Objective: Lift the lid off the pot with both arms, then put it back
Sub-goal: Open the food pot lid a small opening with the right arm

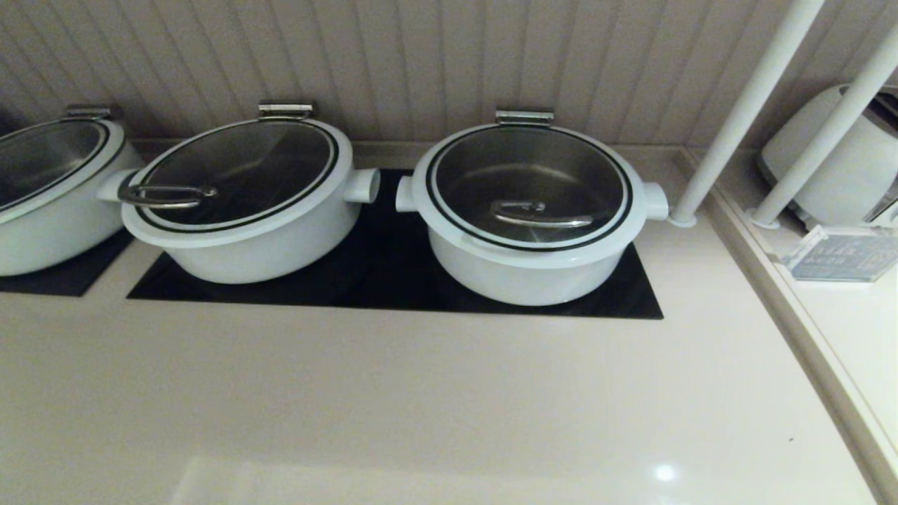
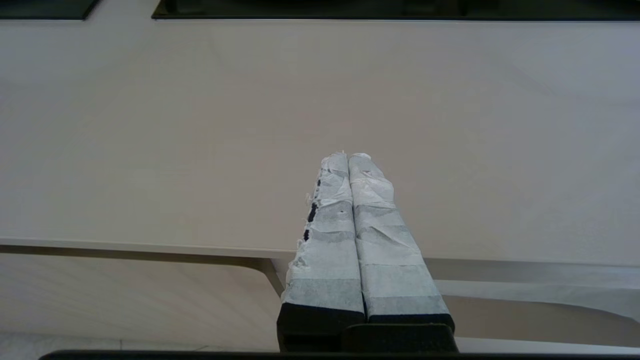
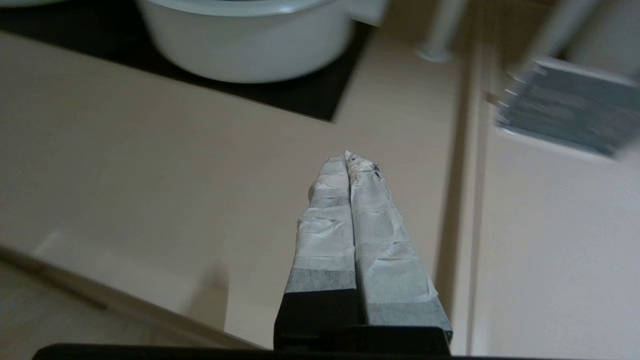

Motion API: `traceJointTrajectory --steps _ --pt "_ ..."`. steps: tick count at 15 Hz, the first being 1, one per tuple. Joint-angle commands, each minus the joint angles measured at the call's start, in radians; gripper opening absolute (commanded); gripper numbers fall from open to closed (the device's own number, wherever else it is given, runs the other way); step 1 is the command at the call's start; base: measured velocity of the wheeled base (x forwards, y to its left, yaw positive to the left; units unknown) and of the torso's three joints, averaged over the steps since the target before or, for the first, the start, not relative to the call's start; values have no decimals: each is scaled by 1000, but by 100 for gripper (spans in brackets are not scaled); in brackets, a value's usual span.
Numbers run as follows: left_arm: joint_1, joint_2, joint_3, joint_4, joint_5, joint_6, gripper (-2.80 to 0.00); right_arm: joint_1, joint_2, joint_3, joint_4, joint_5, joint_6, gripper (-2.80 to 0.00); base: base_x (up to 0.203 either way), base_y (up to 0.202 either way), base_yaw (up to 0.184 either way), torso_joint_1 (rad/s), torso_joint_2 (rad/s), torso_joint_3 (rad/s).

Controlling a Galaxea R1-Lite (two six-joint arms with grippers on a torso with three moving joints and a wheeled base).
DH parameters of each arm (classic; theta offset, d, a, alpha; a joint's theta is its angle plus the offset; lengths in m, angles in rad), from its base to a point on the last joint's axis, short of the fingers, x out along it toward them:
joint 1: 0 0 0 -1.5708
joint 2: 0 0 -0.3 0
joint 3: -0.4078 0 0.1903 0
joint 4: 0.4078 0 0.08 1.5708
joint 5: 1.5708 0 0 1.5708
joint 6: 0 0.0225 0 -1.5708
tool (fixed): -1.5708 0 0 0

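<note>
Beige worktop (image 1: 421,393): toward its rear right corner the pot (image 1: 530,270) carries its lid (image 1: 527,184), glass, likely heavy and slippery, best taken by the handle (image 1: 537,212); left pincer (image 2: 348,159) and right pincer (image 3: 346,161) pressed together, empty, near the front edge.

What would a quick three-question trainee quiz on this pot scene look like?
1. True or false: the lid sits closed on the pot.
2. Which tool has that pot in its wrist view? A) left tool B) right tool
3. Fill in: both tools are ____, holding nothing.

Key:
1. True. The lid lies flat on the pot, its handle untouched.
2. B. The pot's wall shows ahead of the right tool; the left tool faces bare counter.
3. Shut. Each pair of taped fingers is pressed together.
</note>
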Motion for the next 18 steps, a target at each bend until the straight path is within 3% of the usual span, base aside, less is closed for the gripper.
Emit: traceJointTrajectory --steps 1,4,9,15,18 --pt "0 1 0 -1 0 -1 -280 1 177 -47 -17 75 -12 -280 0 0 0 0 0 0" --pt "0 1 0 -1 0 0 -280 3 402 -61 -146 232 -26 -280 0 0 0 0 0 0" --pt "0 1 0 -1 0 -1 -280 29 764 -80 -483 390 -13 -280 0 0 0 0 0 0" --pt "0 1 0 -1 0 -1 -280 288 1066 -130 -790 429 24 -280 0 0 0 0 0 0" --pt "0 1 0 1 0 -3 -280 348 1217 -193 -938 428 60 -280 0 0 0 0 0 0"
